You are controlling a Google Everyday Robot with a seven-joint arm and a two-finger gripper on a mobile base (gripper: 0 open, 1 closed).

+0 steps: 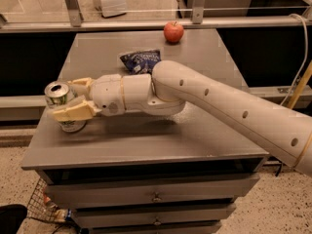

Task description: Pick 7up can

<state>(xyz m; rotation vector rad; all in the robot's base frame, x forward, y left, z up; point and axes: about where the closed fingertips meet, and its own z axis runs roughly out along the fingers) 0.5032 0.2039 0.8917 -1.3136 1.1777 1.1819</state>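
The 7up can [59,94] is a small silver can with green lettering. It stands upright near the left edge of the grey table [146,140]. My gripper [73,97] reaches in from the right and sits around the can. One cream finger crosses the can's front and the other sits behind its right side. The fingers are still closing on the can, which still rests on the table top.
A dark blue chip bag [140,61] lies at the table's middle back, just behind my arm. A red apple [173,31] sits at the far edge. Drawers are below the table front. A wire basket [46,206] stands on the floor at lower left.
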